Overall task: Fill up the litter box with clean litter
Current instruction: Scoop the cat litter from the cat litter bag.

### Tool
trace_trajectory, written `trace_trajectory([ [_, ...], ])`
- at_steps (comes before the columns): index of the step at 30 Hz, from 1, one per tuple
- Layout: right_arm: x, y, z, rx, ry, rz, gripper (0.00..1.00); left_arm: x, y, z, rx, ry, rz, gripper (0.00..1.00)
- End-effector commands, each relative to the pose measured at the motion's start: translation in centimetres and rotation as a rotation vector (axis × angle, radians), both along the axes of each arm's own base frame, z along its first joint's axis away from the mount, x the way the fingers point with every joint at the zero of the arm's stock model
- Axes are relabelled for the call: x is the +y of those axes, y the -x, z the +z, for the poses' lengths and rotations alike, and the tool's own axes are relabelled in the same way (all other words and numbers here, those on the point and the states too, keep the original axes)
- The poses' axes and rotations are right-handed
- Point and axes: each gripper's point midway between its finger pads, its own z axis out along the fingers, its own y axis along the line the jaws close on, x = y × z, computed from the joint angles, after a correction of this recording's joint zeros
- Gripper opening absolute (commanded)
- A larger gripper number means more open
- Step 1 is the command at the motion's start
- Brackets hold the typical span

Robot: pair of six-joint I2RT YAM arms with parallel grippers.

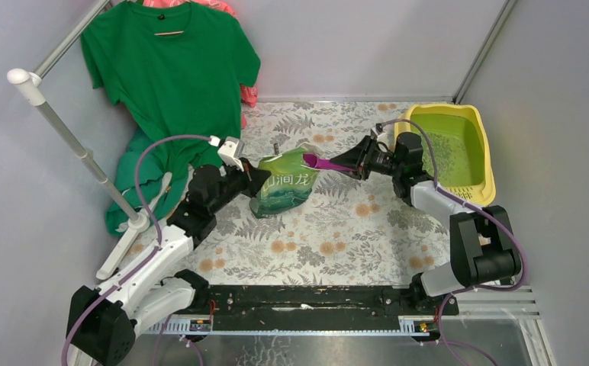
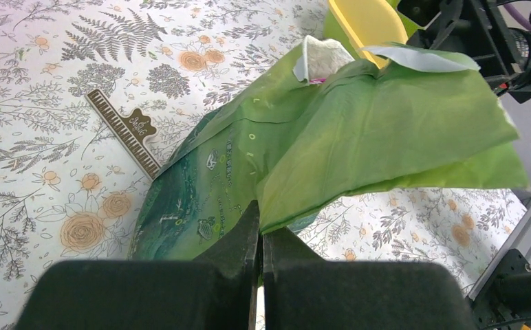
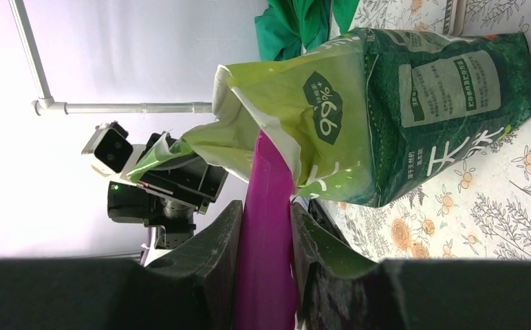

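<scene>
You're working over a table [image 1: 337, 229] covered in a floral cloth, with a green T-shirt [image 1: 173, 69] hanging from a white clothes rack [image 1: 70, 137] at the far left.

The litter box [image 1: 488, 164] sits in the far right corner, against the right wall and just past your right arm's wrist. Its floor shows a thin, speckled layer of the clean litter [image 1: 450, 152]; most of the tray's depth is unfilled.

The green bag [image 1: 284, 187] rests with its base on the cloth in the middle of the table, between your two arms and well apart from the box. Its torn top gapes toward the right arm.

Your left gripper [image 2: 261, 230] is clenched, its fingers pressed together on the pale green flap at the bag's top edge and holding that side of the mouth up.

Your right gripper [image 3: 264, 220] is grasping the handle of the purple scoop [image 3: 266, 275], one finger on each side. The scoop's front end is inside the bag's mouth, hidden by the flap, so you cannot tell whether it carries any granules.

A small brown ruler-like strip [image 2: 126, 130] lies flat on the cloth, just beside the bag on its far side.
</scene>
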Motion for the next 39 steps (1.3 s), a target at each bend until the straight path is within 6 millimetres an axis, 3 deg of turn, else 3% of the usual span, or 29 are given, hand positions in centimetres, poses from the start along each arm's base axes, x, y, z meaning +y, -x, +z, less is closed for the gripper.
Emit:
trace_trajectory([
  [1, -1.1, 0.0, 3.1, -0.102, 0.030, 0.003, 0.00, 1.8, -1.2, 10.8, -0.303, 0.167, 0.069, 0.01],
  [14, -1.5, -0.1, 6.7, -0.146, 0.024, 0.011, 0.00, 1.9, -0.5, 11.4, -0.321, 0.188, 0.049, 0.01],
  [23, -3.2, 0.5, 8.4, -0.161, 0.019, 0.000, 0.00, 2.1, -0.6, 11.6, -0.326, 0.187, 0.057, 0.01],
  [39, -4.4, 2.3, 6.2, -0.116, -0.117, -0.022, 0.00, 1.8, -0.5, 11.7, -0.325, 0.201, 0.042, 0.01],
])
